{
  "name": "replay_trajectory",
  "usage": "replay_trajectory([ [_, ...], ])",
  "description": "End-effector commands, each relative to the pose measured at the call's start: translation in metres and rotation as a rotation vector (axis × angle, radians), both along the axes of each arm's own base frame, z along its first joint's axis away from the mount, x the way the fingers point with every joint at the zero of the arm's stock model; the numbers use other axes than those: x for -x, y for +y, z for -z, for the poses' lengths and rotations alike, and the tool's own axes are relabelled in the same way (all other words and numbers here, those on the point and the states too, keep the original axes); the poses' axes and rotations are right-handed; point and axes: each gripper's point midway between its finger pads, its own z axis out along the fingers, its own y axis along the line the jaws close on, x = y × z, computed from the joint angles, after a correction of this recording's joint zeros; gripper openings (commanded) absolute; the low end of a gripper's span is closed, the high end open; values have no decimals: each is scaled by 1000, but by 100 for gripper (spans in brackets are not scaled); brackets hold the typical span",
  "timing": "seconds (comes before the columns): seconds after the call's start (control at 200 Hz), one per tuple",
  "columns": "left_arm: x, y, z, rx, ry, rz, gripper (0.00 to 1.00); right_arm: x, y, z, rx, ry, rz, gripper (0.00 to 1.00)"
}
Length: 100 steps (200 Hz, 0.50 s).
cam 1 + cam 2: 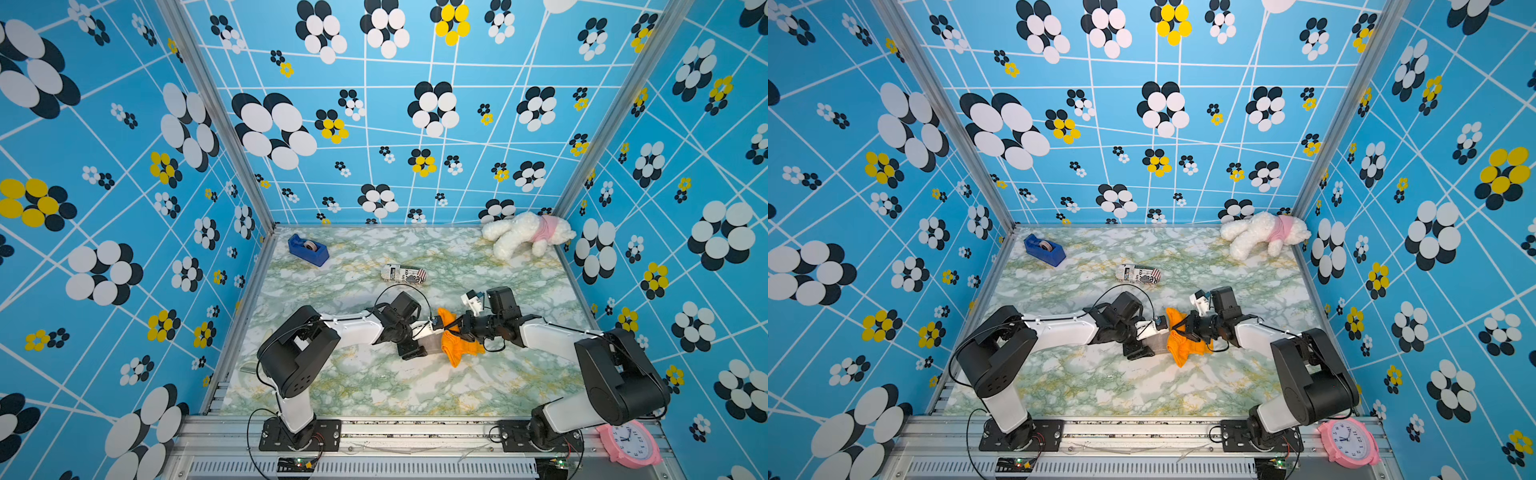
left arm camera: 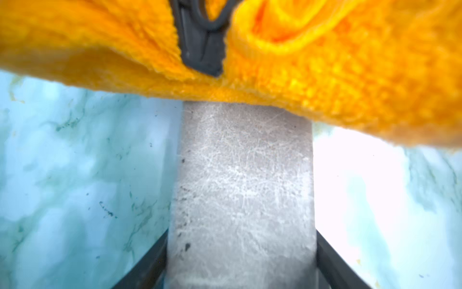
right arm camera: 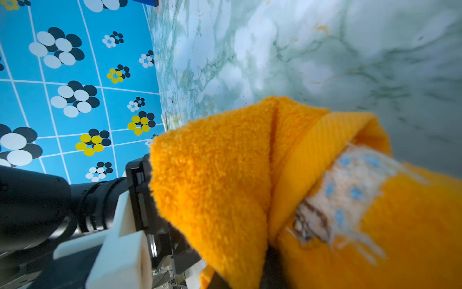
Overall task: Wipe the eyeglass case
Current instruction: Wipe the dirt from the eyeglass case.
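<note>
The grey, scuffed eyeglass case (image 1: 430, 343) (image 1: 1156, 345) (image 2: 241, 187) lies at the table's middle. My left gripper (image 1: 415, 345) (image 1: 1140, 347) (image 2: 241, 275) is shut on its near end, one dark finger on each side. An orange cloth (image 1: 455, 345) (image 1: 1183, 343) (image 2: 325, 75) (image 3: 212, 187) drapes over the case's far end and hides it. My right gripper (image 1: 459, 328) (image 1: 1187, 326) is shut on this cloth from the opposite side. In the left wrist view one of its dark fingers (image 2: 202, 50) pokes out of the folds. The cloth hides the jaws in the right wrist view.
A blue tape dispenser (image 1: 308, 249) sits at the back left, and a printed can (image 1: 403, 274) lies behind the arms. A white plush dog (image 1: 525, 232) lies in the back right corner. On the front rail at the right rests a pink clock (image 1: 629, 444). Patterned walls close three sides.
</note>
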Motion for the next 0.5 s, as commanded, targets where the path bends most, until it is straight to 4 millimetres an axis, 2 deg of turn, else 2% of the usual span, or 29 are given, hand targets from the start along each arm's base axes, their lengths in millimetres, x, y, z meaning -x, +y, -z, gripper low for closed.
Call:
replay_trajectory([
  [0.0,-12,-26,-40,136,-95,32,39,34,-26,48,173,170,19,0],
  [0.11,-12,-29,-43,164,-96,27,39,32,-11,54,101,181,20,0],
  [0.335,-15,-35,-44,179,-96,16,38,26,52,54,-73,186,-18,0],
  [0.42,-16,-35,-46,187,-100,9,38,26,53,61,-100,203,-1,0],
  [0.495,-15,-35,-48,191,-101,8,37,33,41,72,-67,228,4,0],
])
